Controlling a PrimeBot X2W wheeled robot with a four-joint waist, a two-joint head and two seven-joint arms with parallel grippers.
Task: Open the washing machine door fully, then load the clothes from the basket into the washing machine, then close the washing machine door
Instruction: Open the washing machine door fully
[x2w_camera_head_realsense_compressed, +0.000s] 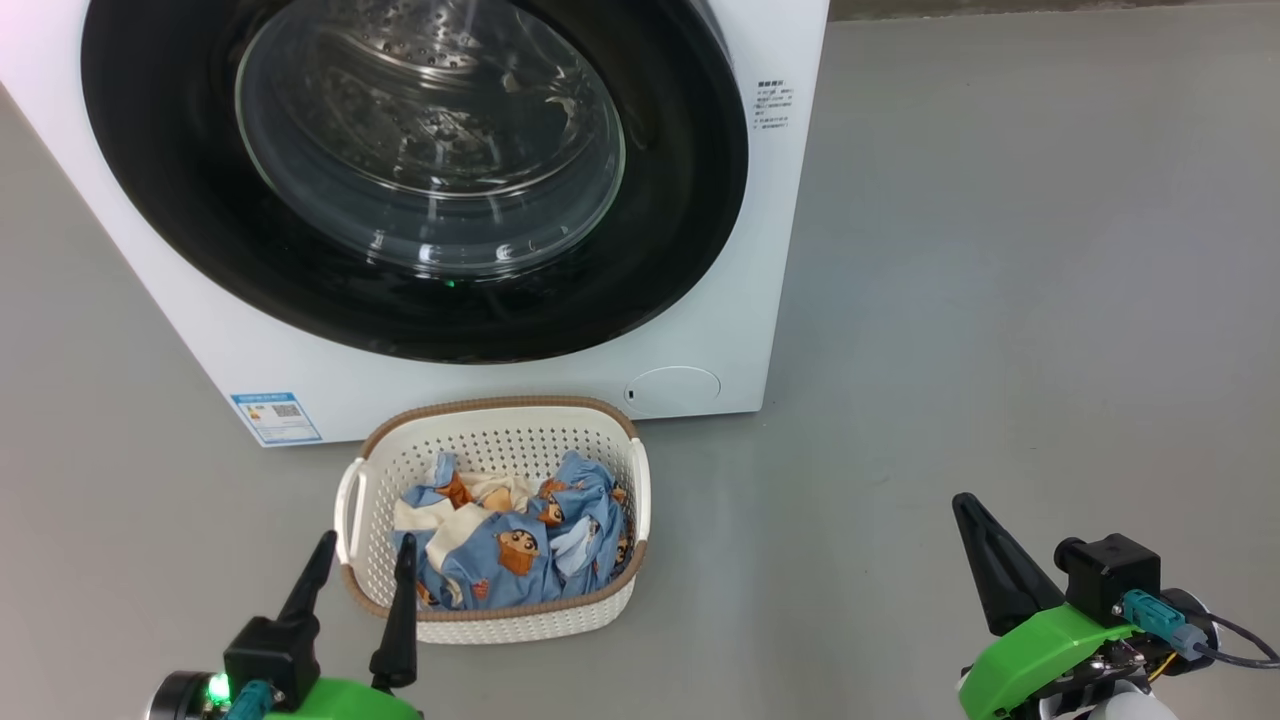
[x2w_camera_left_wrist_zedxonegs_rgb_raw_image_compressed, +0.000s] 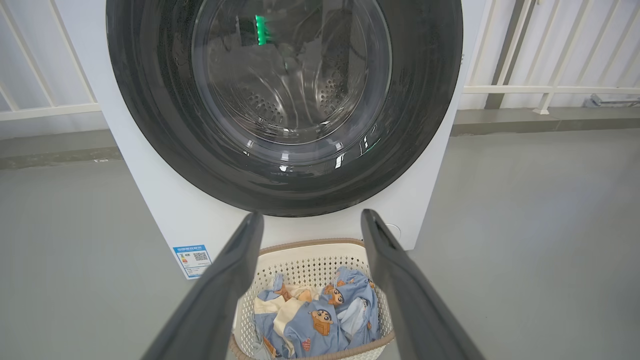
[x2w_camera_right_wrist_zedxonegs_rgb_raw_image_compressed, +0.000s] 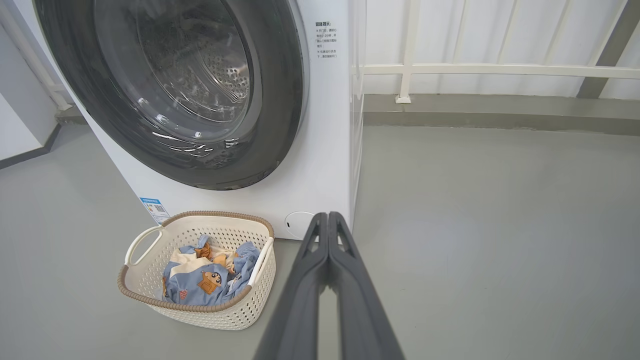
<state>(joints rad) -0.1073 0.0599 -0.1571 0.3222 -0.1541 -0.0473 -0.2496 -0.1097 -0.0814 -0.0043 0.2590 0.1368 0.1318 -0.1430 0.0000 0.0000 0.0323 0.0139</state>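
The left gripper (x2w_camera_head_realsense_compressed: 365, 548) is hovering with its fingers spread wide and empty, just short of the near left corner of the basket (x2w_camera_head_realsense_compressed: 520, 620). The right gripper (x2w_camera_head_realsense_compressed: 968, 508) is hanging well off to the right over bare floor (x2w_camera_head_realsense_compressed: 1000, 300), its fingers pressed together on nothing. The clothes (x2w_camera_head_realsense_compressed: 510, 550) are lying bunched inside the basket, which is standing just in front of the washer (x2w_camera_head_realsense_compressed: 770, 300), below the door (x2w_camera_head_realsense_compressed: 680, 200). The door is sitting flush and closed, so I judge the opening step is not yet begun.

Several things could be going wrong from here. Closed fingers may end up skating off the glossy black rim instead of hooking it, since no handle is showing plainly. I cannot tell which side the hinge is on. The swinging door, or the arm reaching for it, could be catching the light basket and shoving it, because it is standing so close beneath. The left fingers, so near the basket's rim, could be tipping it if that arm drops forward.

The head view is laying out both grippers against the basket from above. The left wrist view is looking between its fingers into the basket and through the glass at the drum (x2w_camera_left_wrist_zedxonegs_rgb_raw_image_compressed: 280, 100). The right wrist view is adding the washer's side panel (x2w_camera_right_wrist_zedxonegs_rgb_raw_image_compressed: 356, 125), the door's right edge, and a white railing (x2w_camera_right_wrist_zedxonegs_rgb_raw_image_compressed: 500, 69) behind.
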